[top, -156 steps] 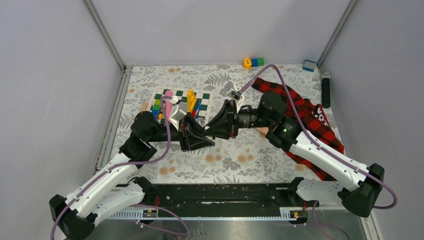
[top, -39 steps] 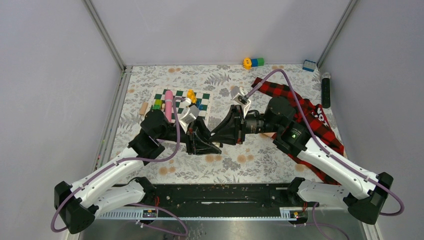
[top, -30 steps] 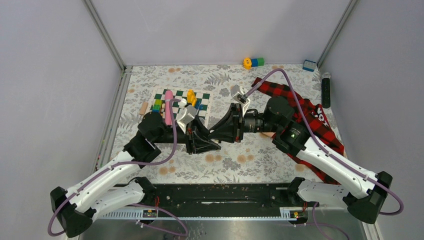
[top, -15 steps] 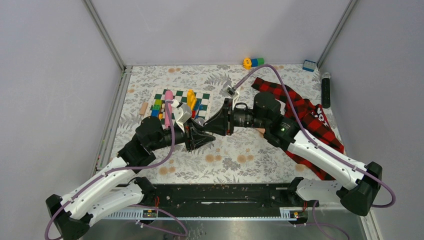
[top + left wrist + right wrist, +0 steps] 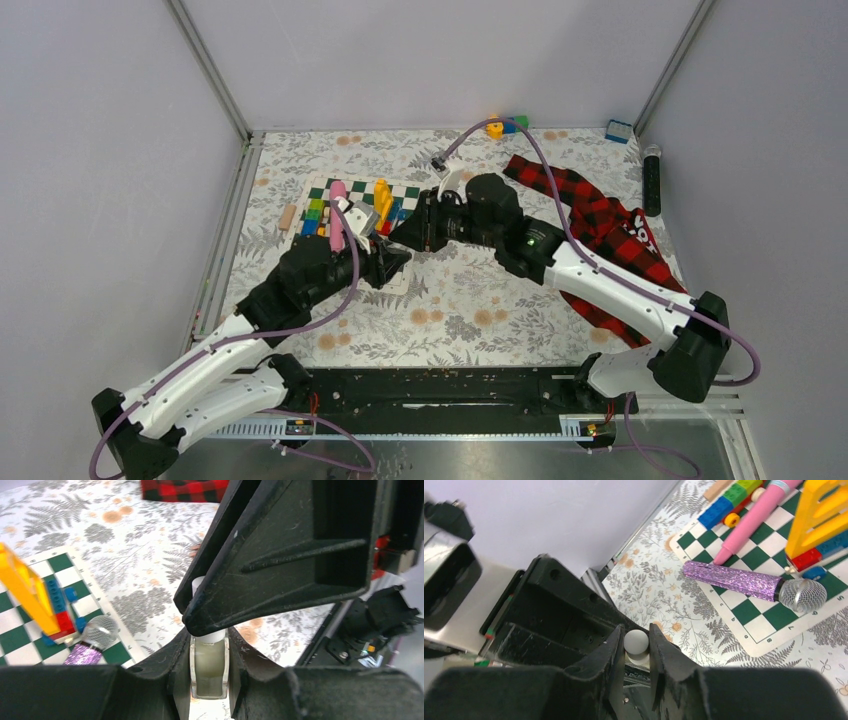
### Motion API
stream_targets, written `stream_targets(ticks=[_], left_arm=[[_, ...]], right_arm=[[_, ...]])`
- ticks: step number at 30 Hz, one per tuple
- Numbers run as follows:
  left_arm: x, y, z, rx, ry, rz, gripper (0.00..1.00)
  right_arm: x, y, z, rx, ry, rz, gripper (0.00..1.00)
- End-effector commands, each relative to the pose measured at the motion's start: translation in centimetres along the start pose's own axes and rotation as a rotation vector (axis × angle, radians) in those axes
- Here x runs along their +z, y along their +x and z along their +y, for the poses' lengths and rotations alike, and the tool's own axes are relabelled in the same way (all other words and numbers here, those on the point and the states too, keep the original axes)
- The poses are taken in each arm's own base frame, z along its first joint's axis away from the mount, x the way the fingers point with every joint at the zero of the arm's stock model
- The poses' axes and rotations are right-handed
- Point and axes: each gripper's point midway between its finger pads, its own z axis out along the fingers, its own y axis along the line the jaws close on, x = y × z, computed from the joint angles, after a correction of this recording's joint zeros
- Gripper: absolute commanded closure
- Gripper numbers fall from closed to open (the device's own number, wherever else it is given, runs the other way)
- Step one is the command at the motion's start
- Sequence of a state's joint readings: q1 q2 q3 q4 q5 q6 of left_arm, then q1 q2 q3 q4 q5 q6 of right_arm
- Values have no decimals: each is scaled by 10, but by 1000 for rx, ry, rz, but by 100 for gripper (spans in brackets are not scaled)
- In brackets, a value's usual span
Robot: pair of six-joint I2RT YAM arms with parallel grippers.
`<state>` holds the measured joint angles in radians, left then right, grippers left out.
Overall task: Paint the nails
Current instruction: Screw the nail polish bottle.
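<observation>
– Grippers: what did each one have hold of?

– The left gripper (image 5: 209, 666) was clamped tight on a small clear polish bottle (image 5: 209, 676), which lay roughly level between its fingers with pale liquid inside. The right gripper (image 5: 636, 647) met it from the opposite side, its jaws narrowed onto the bottle's white cap (image 5: 636, 640) with a finger against either side.

– Where was that, reckoned from the checkered mat (image 5: 751, 611)?

– Over the mat's near right corner, seen from the overhead camera.

– And on the mat itself?

– A purple glitter microphone (image 5: 744, 582) lay flat across the squares. A pink pen (image 5: 754, 520) pointed at the end of its handle. A yellow toy piece (image 5: 819, 515) stood on red and blue blocks, just beside the microphone's mesh head.

– What about the nails?

– I could not make them out in any view. Besides the fingertips, only the red-and-black plaid sleeve (image 5: 600, 220) showed. It lay well to the right of the mat, partly under the right arm.
</observation>
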<state>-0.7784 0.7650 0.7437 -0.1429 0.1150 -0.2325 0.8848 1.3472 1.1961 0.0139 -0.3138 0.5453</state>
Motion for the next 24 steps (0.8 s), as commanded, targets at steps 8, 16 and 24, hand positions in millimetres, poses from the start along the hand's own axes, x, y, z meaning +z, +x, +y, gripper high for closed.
stream_targets(ticks=[8, 16, 24], left_arm=[[2, -48, 53, 50, -295, -152, 100], [7, -51, 26, 90, -138, -163, 100], [16, -41, -9, 142, 42, -103, 100]], right_arm=[[19, 48, -8, 152, 155, 164, 100], [1, 20, -4, 54, 165, 59, 69], [-46, -33, -9, -56, 187, -108, 31]])
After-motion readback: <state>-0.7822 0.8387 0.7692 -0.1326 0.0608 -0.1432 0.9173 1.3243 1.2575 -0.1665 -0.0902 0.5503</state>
